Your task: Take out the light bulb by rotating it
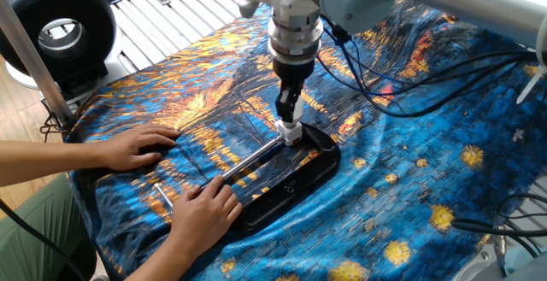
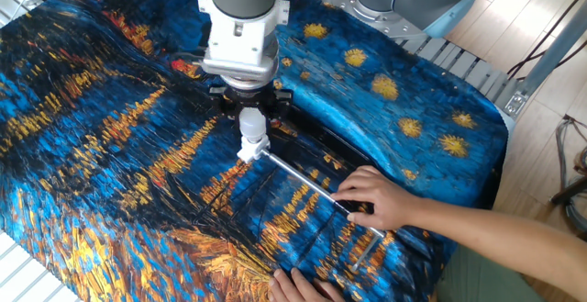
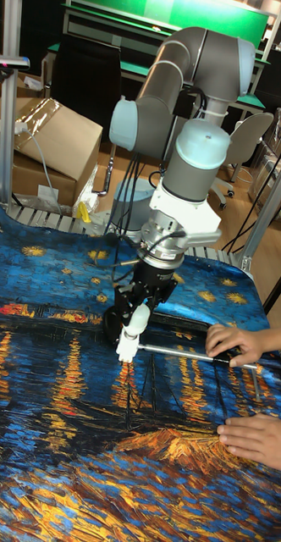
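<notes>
The light bulb (image 2: 249,123), small and frosted white, stands upright in the white cube socket (image 2: 250,149) at the end of a metal rod (image 2: 312,185). My gripper (image 2: 249,121) comes straight down from above and is shut on the light bulb's globe. In the tall fixed view the light bulb (image 3: 139,320) shows between the dark fingers just above the socket (image 3: 125,346). From one fixed view the gripper (image 1: 289,112) hides most of the bulb, and only the socket (image 1: 292,133) shows white below it.
A person's two hands press down on the rod and cloth, one (image 1: 201,208) on the rod, the other (image 1: 137,149) flat beside it. A black tray (image 1: 312,172) lies under the socket. Cables (image 1: 385,102) trail over the patterned cloth behind the arm.
</notes>
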You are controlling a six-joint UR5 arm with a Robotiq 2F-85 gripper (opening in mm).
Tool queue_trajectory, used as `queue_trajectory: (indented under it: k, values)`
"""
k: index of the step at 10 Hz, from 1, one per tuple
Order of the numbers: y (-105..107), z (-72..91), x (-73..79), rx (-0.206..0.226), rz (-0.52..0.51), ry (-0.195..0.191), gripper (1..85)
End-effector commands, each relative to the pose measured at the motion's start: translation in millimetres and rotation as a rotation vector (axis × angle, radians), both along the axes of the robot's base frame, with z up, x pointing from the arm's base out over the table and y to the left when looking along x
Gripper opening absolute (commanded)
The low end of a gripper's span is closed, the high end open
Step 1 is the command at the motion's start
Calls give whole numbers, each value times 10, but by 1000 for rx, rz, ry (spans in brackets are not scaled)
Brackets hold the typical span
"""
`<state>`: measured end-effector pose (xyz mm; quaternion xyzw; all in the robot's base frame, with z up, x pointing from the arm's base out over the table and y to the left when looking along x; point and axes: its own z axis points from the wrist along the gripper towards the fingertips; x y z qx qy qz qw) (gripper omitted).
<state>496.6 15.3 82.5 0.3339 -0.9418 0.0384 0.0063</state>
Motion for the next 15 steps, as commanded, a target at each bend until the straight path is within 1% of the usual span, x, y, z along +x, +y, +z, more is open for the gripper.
queue_trajectory:
  k: [1,2,3,5,6,8,10,11,12,14,15]
  values:
    - [-46,32,-20,-24,210,27,113]
    - [12,66,-44,-16,203,33,80]
    - [-28,98,-49,-39,224,36,77]
    - [-46,125,-69,-47,248,41,77]
    - [-117,148,-69,-72,248,41,67]
    - [-198,199,-98,-99,234,44,53]
    - [-242,243,-115,-108,203,38,40]
    - [-314,266,-92,-123,200,28,20]
    - [-342,255,-93,-106,188,22,30]
    - [-433,186,-68,-91,160,-8,33]
    - [-435,146,-73,-72,128,-16,50]
